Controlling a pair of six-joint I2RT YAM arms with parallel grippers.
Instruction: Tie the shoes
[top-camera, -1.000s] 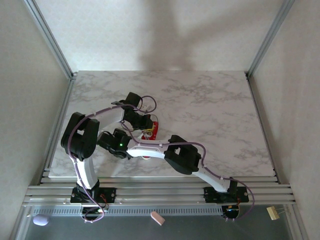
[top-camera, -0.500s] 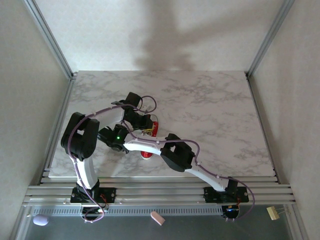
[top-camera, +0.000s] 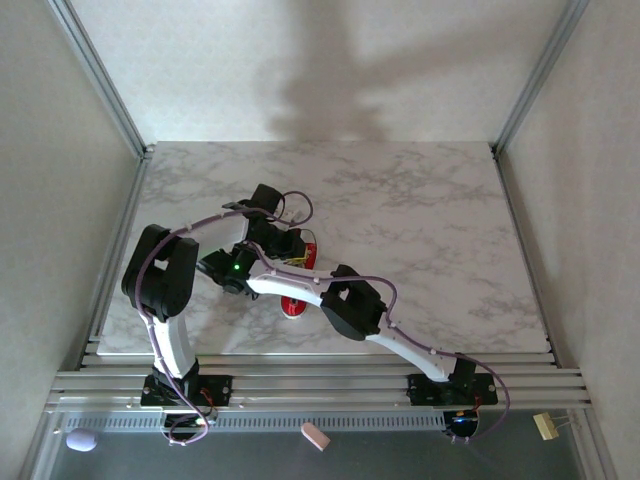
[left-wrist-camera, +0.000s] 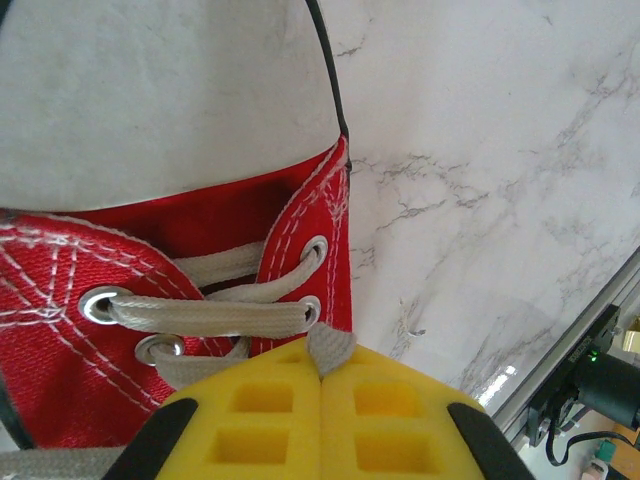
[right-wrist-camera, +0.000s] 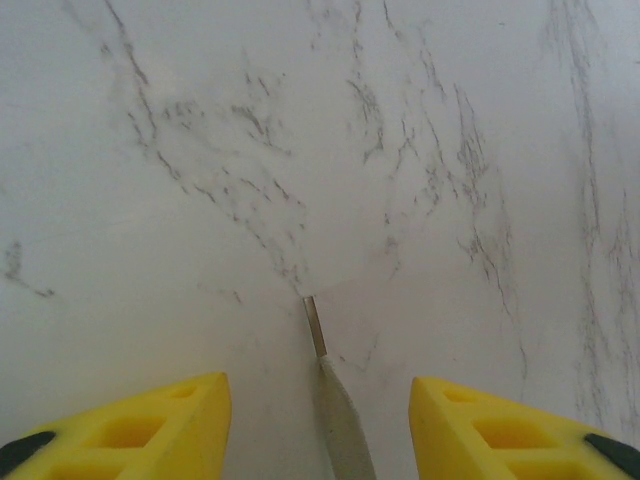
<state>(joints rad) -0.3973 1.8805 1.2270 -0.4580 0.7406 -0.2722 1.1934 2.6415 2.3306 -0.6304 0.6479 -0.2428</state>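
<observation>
The left gripper (left-wrist-camera: 320, 372) pinched 1 white lace (left-wrist-camera: 330, 347) beside the eyelets (left-wrist-camera: 100, 303) of the red sneaker (left-wrist-camera: 205, 212); the right gripper (right-wrist-camera: 316, 388) gaped wide around a lace tip (right-wrist-camera: 338, 420) on the table (right-wrist-camera: 450, 150).

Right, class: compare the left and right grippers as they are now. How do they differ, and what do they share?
The left gripper is shut, its fingers pinching a lace; the right gripper is open, with a lace end lying ungripped between its fingers. The left one is right at the red shoe; the right one faces the bare marble table. Both have yellow fingers.
</observation>
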